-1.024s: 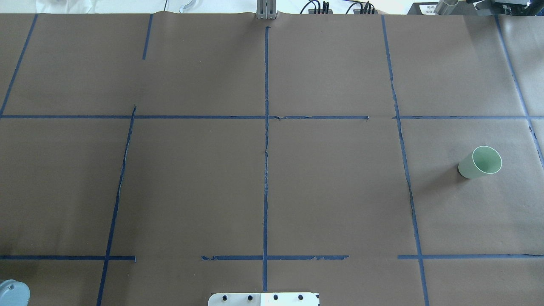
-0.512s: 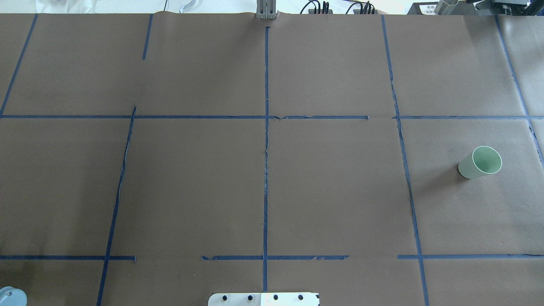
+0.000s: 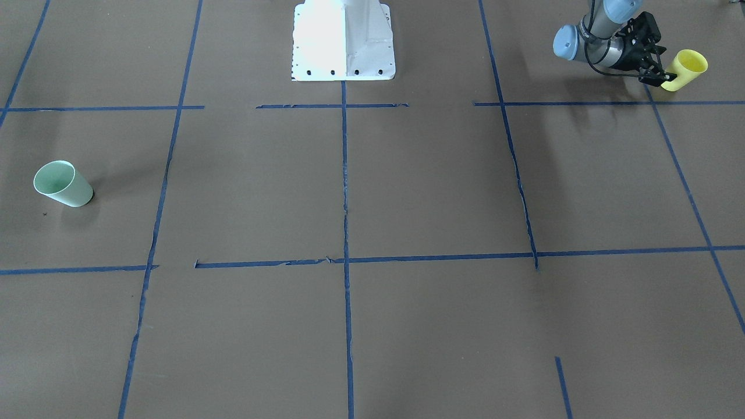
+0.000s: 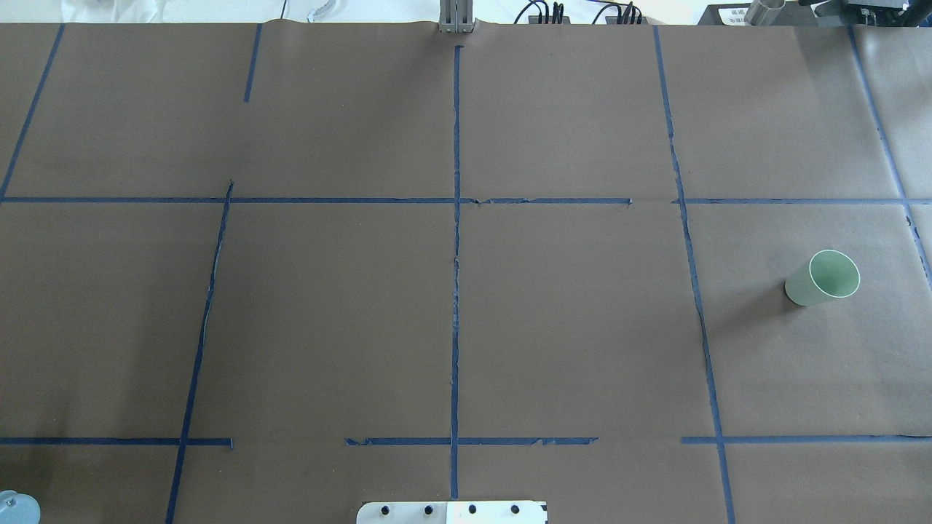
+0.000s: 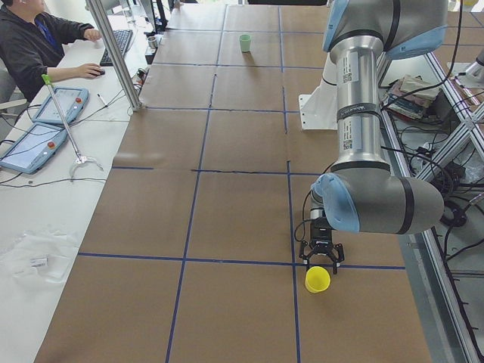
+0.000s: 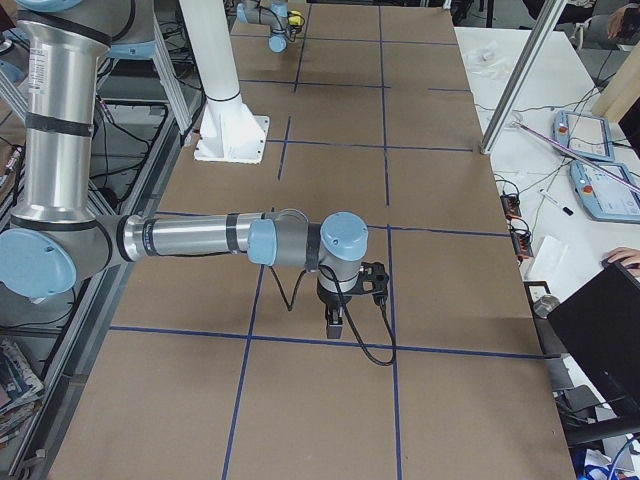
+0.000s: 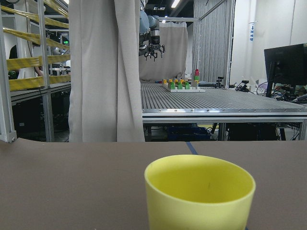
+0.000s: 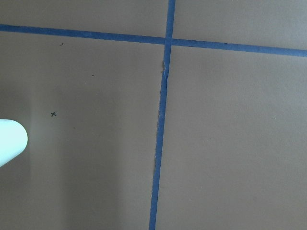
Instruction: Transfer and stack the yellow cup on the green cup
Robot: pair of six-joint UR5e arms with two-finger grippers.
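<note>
The yellow cup point(image 3: 687, 68) stands mouth up on the brown table near the robot's base side; it also shows in the exterior left view point(image 5: 317, 279) and fills the lower middle of the left wrist view point(image 7: 199, 191). My left gripper point(image 3: 662, 75) is low at the table, open, its fingertips just short of the cup's side point(image 5: 322, 257). The green cup point(image 4: 823, 278) stands alone far across the table point(image 3: 63, 185). My right gripper point(image 6: 335, 325) points down above the table; it is open. A pale edge point(image 8: 9, 141) shows in the right wrist view.
Brown paper with blue tape lines point(image 4: 456, 255) covers the table. The white robot base point(image 3: 343, 41) is at the table's edge. A person sits at a side desk with tablets point(image 5: 45, 113). A metal post point(image 5: 117, 53) stands at the desk's edge.
In the overhead view the grey-blue part of the left arm at the bottom left corner has slid further out of view. The green cup has not moved.
</note>
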